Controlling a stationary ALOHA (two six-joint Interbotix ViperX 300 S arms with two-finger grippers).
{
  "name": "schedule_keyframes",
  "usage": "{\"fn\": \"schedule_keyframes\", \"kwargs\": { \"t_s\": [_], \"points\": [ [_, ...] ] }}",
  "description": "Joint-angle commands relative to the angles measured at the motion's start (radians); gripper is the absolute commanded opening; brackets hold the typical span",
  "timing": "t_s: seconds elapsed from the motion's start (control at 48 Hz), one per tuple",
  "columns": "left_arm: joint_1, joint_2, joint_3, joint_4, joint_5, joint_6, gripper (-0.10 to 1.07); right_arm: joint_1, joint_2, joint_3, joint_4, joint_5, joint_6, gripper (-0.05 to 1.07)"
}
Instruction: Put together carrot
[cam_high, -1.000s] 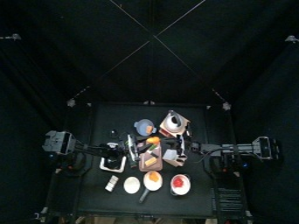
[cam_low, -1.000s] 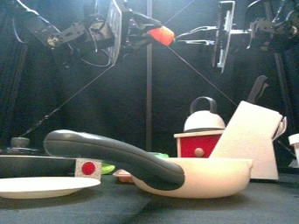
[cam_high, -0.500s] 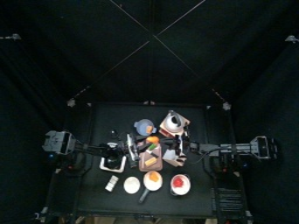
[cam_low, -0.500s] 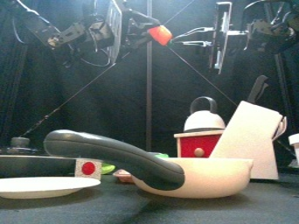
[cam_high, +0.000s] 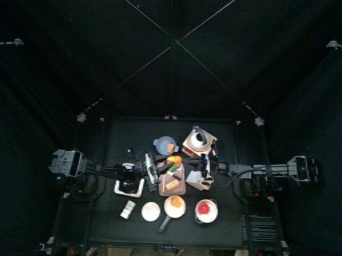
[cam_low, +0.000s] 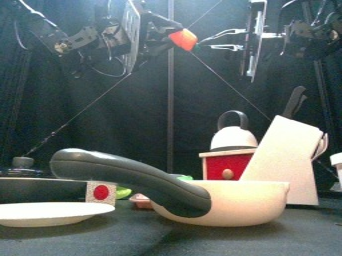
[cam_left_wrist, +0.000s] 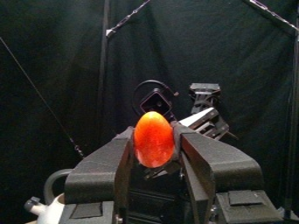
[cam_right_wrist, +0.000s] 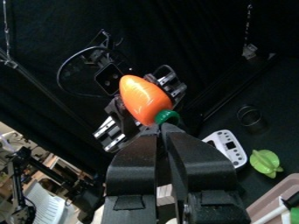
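**Carrot held aloft between both arms, above a crowded worktop**

The carrot (cam_low: 183, 40) hung high over the middle of the worktop (cam_high: 120, 135), well clear of everything on it. The left gripper (cam_left_wrist: 153, 149) had its jaws closed on the orange body, which filled the gap between them. The right gripper (cam_right_wrist: 162, 131) had its jaws drawn narrow on the green stem end, with the orange part sticking out beyond the tips. The two grippers met nose to nose at the carrot; whether its two chunks were fully joined could not be told.

Below, the worktop was packed. At the front edge lay a white frying pan (cam_low: 241, 200) with a thick dark handle, and beside it a white plate (cam_low: 47, 213) toward the front-left corner. Behind the pan stood a white kettle on a red box (cam_low: 230, 145) and a slanted white knife block (cam_low: 287, 150) toward the right edge. A small green thing (cam_low: 123, 192) showed by the pan handle. From above, a pink tray (cam_high: 173, 182) sat under the grippers, with three white dishes along the front edge: one plain (cam_high: 151, 210), one with yellow-orange food (cam_high: 175, 206), one with red food (cam_high: 206, 210).
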Motion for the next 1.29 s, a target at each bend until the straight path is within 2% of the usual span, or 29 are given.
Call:
{"fn": "schedule_keyframes", "kwargs": {
  "t_s": [0.0, 0.375, 0.583, 0.75, 1.062, 1.271],
  "points": [
    [0.002, -0.006, -0.015, -0.006, 0.005, 0.002, 0.65, 0.006, -0.021, -0.025, -0.005, -0.014, -0.002, 0.41],
    [0.002, -0.012, -0.011, -0.012, 0.002, 0.002, 0.65, 0.006, -0.031, -0.011, -0.006, -0.012, -0.005, 0.41],
    [0.002, -0.012, -0.008, -0.012, -0.015, 0.002, 0.65, 0.006, -0.064, 0.005, -0.046, -0.026, -0.015, 0.44],
    [0.002, -0.012, -0.006, -0.012, -0.015, 0.002, 0.65, 0.006, -0.086, 0.02, -0.067, -0.055, -0.012, 0.48],
    [0.002, -0.015, 0.0, -0.015, -0.018, 0.002, 0.65, 0.005, -0.091, 0.035, -0.069, -0.061, -0.017, 0.63],
    [-0.008, -0.044, 0.046, -0.015, -0.018, 0.002, 0.65, 0.005, -0.124, 0.078, -0.081, -0.061, -0.02, 0.67]
  ]
}}
